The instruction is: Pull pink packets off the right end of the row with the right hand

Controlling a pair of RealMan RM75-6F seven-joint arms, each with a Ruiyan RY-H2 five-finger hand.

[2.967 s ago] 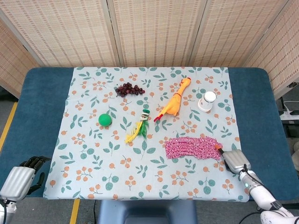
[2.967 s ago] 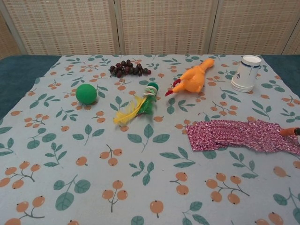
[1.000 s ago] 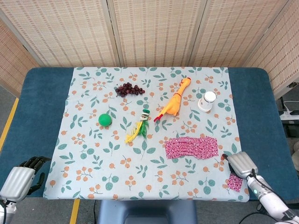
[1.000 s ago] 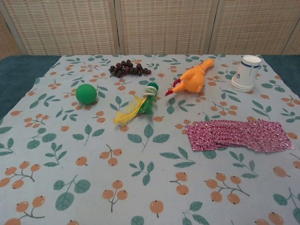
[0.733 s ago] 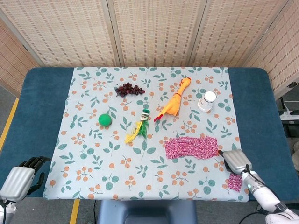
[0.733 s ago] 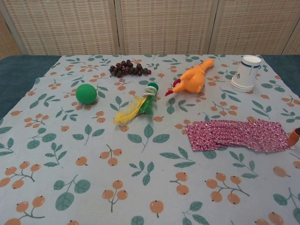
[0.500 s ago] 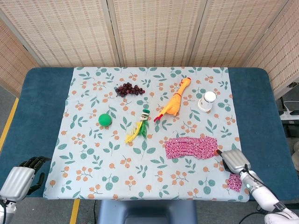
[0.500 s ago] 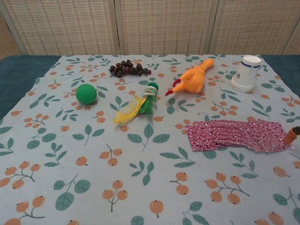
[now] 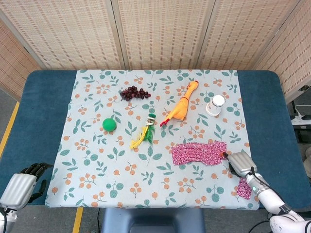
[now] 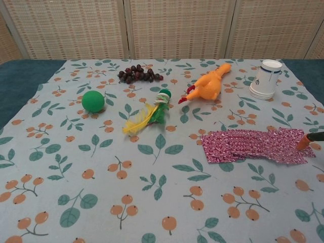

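Observation:
The row of pink packets (image 9: 199,153) lies on the floral cloth at the right front, also in the chest view (image 10: 253,146). My right hand (image 9: 240,163) sits just right of the row. Its orange fingertip (image 10: 304,142) touches the row's right end; it holds nothing. One separate pink packet (image 9: 244,188) lies near the cloth's front right corner, partly under my right forearm. My left hand (image 9: 22,182) rests off the cloth at the front left, holding nothing, and shows only in the head view.
On the cloth lie a yellow rubber chicken (image 9: 181,104), a white paper cup (image 9: 215,105), dark grapes (image 9: 134,92), a green ball (image 9: 109,124) and a green-and-yellow feather toy (image 9: 145,132). Blue table (image 9: 43,111) borders the cloth.
My right hand dragged one packet off the row to the front right corner, then moved back up-left until its fingertip met the shortened row's right end. The left hand stayed still.

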